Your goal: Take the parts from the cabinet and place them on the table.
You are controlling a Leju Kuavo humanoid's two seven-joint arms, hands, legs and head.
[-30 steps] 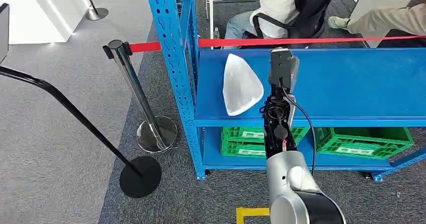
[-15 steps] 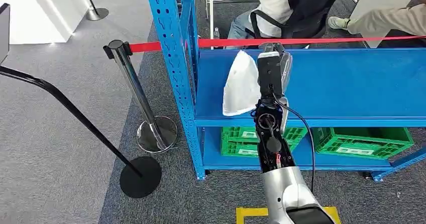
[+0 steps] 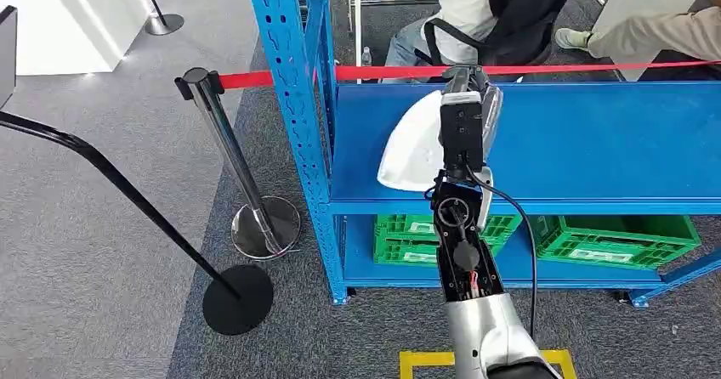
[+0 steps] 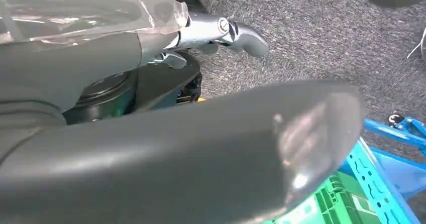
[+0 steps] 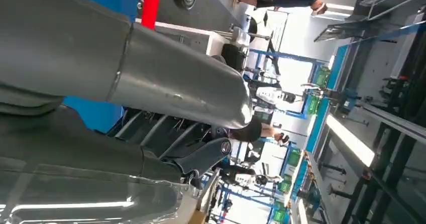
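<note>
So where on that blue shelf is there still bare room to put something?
The blue shelf is bare to the right of the robot's right hand, all the way along. The left end is crowded: the white part sits there, tipped up against the hand. The level below is packed with green crates.

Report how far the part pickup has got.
Done: nothing looks delivered; no table is seen. In hand: the right hand is at the white part, which stands tilted up off the blue shelf; whether it is gripped is hidden. Left: lifting it clear and carrying it to the table.
</note>
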